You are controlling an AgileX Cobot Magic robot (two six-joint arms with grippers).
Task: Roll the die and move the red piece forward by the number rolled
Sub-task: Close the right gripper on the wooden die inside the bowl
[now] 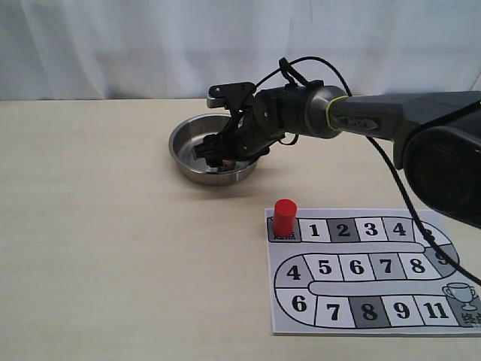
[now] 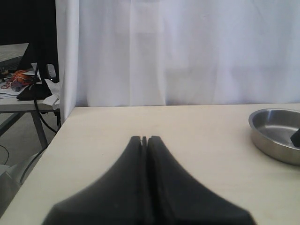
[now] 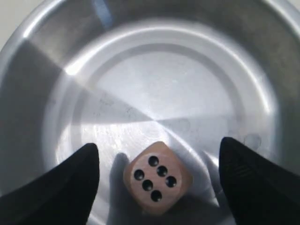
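You are reaching your right gripper (image 3: 159, 144) into the steel bowl (image 1: 180, 154). Its jaws are standing wide open on either side of the die (image 3: 157, 182), probably so you can pick it up for a roll. The die is lying alone on the bowl's floor, showing six pips. The red piece (image 1: 284, 217) is standing on the board's (image 1: 338, 329) start square. Your left gripper (image 2: 144, 139) is sitting closed and empty over the table (image 1: 113, 248), out of the way.

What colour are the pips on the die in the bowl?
Black, on the small beige wooden die; best in right wrist view.
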